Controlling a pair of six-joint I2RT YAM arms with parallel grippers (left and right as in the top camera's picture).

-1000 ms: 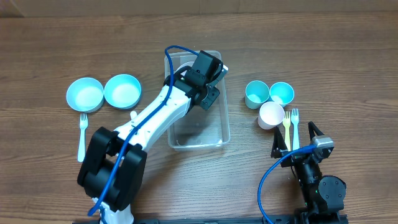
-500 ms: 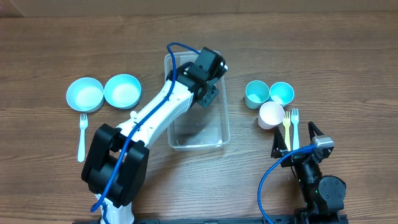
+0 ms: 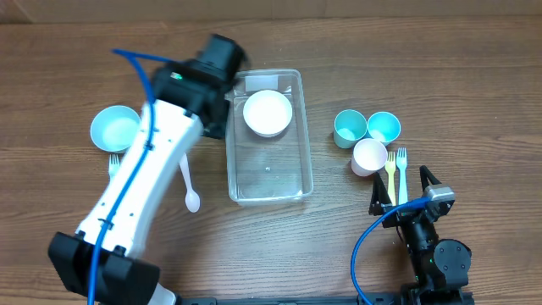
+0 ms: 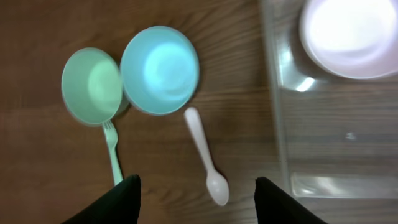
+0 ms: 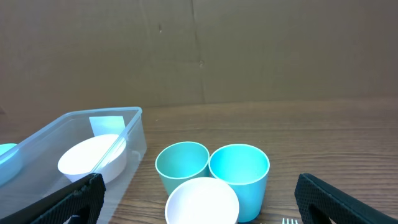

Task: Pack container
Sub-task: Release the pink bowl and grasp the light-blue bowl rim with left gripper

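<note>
- The container lies mid-table with its long side running away from the robot; a white bowl sits in its far end and the near end is bare
- Half a second ago the left arm hung over that far end and hid it; the arm has since swung out to the left, uncovering the bowl, so I judge one item packed and most of the job still ahead
- The left gripper now hovers just beside the tub's left wall, pointing down at the table, fingers spread wide with nothing between them
- Under it lie a blue bowl touching a greener bowl, a fork and a white spoon; one of these looks the likely next pick
- The right gripper stays parked at the near edge, fingers apart and empty, in front of the white cup, which has not moved
</note>
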